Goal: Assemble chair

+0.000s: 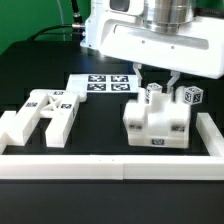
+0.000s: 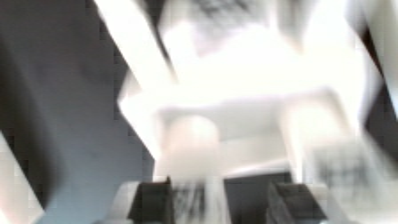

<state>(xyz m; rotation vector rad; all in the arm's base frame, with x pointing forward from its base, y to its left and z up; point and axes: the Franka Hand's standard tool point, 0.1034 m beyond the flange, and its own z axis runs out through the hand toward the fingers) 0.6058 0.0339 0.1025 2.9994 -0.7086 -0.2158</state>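
A dark table (image 1: pixel 100 135) is carrying almost everything here. The marker board (image 1: pixel 100 84) is lying flat toward its far middle. At the exterior view's left, a low white chair piece (image 1: pixel 45 112) with square tags is resting on the surface, branching into several arms. At the exterior view's right, a chunky white chair block (image 1: pixel 157 125) is held in the gripper, with two tagged posts rising from its top. A long white front rail (image 1: pixel 100 166) is running along the near edge, meeting a side rail (image 1: pixel 208 135) that is bordering the exterior view's right, just beside the block.
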